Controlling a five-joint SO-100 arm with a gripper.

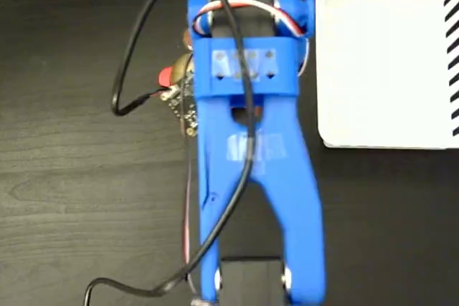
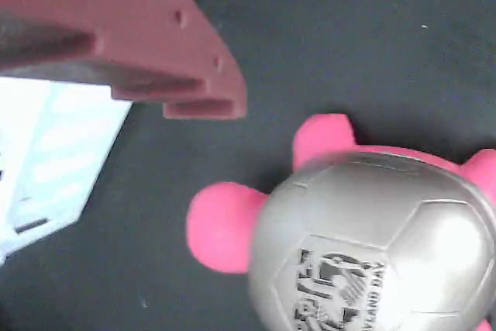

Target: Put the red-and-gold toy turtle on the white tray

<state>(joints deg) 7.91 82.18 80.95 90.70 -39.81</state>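
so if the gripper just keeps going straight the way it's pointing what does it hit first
Most likely the red-and-gold toy turtle. In the wrist view its domed shell sits just ahead of the one visible finger, with bare dark table between them. Depth is unclear, and the fixed view hides the jaws under the blue arm.

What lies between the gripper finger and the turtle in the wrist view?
Only bare dark tabletop separates the finger from the turtle; nothing else shows there.

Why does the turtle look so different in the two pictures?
In the wrist view the turtle is close and soft-focused, its shell silvery with glare, limbs pink; a gripper finger looms blurred. In the fixed view the arm hides nearly all of it; the tray looks overexposed.
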